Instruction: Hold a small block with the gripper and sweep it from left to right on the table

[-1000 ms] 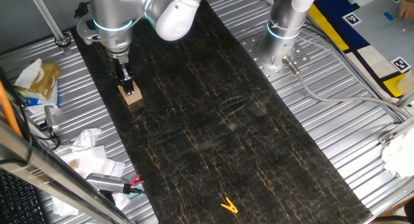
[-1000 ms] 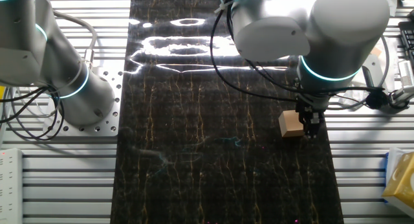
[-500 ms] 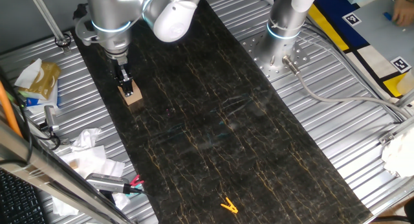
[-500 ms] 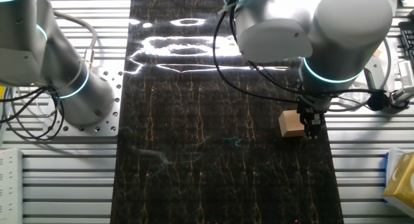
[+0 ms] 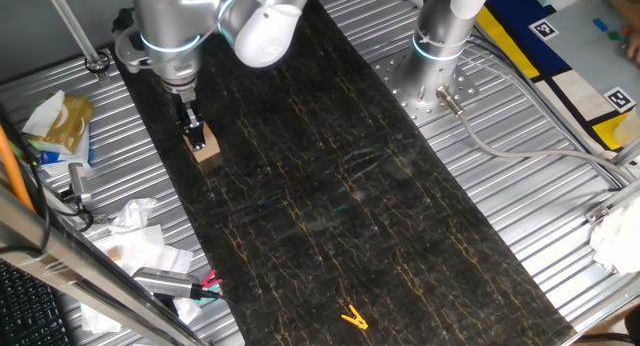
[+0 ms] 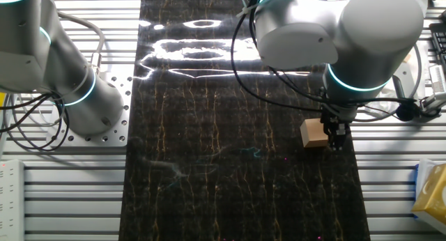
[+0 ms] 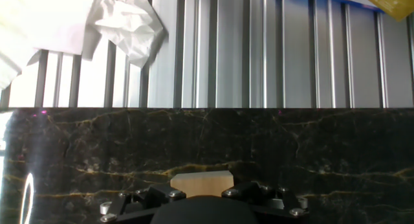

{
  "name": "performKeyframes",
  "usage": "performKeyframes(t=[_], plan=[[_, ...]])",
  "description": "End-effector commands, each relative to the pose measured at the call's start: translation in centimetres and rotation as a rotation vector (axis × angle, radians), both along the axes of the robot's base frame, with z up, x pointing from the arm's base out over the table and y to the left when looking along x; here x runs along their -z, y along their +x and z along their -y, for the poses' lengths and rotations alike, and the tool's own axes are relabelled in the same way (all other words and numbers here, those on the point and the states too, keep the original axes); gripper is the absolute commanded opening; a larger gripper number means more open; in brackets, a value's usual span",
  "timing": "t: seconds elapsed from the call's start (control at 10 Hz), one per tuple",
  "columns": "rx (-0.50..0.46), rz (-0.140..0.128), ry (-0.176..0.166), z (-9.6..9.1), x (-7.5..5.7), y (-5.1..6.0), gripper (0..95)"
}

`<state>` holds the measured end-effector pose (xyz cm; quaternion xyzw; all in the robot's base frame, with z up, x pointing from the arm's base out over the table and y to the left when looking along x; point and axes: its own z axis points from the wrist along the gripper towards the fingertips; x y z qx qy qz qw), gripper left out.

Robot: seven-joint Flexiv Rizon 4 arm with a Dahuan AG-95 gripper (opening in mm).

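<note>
- Nearest the hand camera, the gripper [image 7: 200,193] is open above the block [image 7: 201,183], its black fingers not holding it.
- Just under it lies the table [image 7: 323,153], dark with gold veins; whether the block touches it cannot be told from this view.
- Beyond the table's edge runs a ribbed metal sheet [image 7: 259,49], with crumpled white paper [image 7: 132,23] on it.
- From one fixed view, the block [image 5: 205,146] is at the table's [image 5: 330,186] edge, with the gripper [image 5: 195,134] coming down on it from above.
- Farther along that table lies a yellow clip [image 5: 353,317], well apart from the block.
- Across in the other fixed view, the block [image 6: 314,134] sits near the table's [image 6: 209,164] edge, gripper [image 6: 334,138] alongside.
</note>
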<state>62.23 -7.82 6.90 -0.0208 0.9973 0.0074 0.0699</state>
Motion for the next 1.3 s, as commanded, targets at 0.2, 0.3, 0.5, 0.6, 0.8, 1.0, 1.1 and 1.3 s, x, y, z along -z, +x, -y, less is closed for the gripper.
performKeyframes(t=[0.2, 0.3, 0.5, 0.6, 0.8, 1.0, 1.1, 1.3], plan=[[0.009, -0.001, 0.007, -0.4, 0.4, 0.2, 76.0], [0.012, -0.002, 0.010, -0.5, 0.5, 0.2, 76.0], [0.013, -0.002, 0.012, -0.7, 0.7, 0.2, 76.0], [0.013, -0.001, 0.013, -0.7, 0.8, 0.2, 57.0], [0.006, 0.000, 0.008, -0.7, 1.0, 0.1, 57.0], [0.003, 0.001, 0.009, -0.6, 1.2, 0.0, 57.0], [0.007, 0.001, 0.017, -0.6, 1.3, -0.1, 57.0], [0.012, 0.000, 0.034, -0.7, 1.3, -0.3, 76.0]])
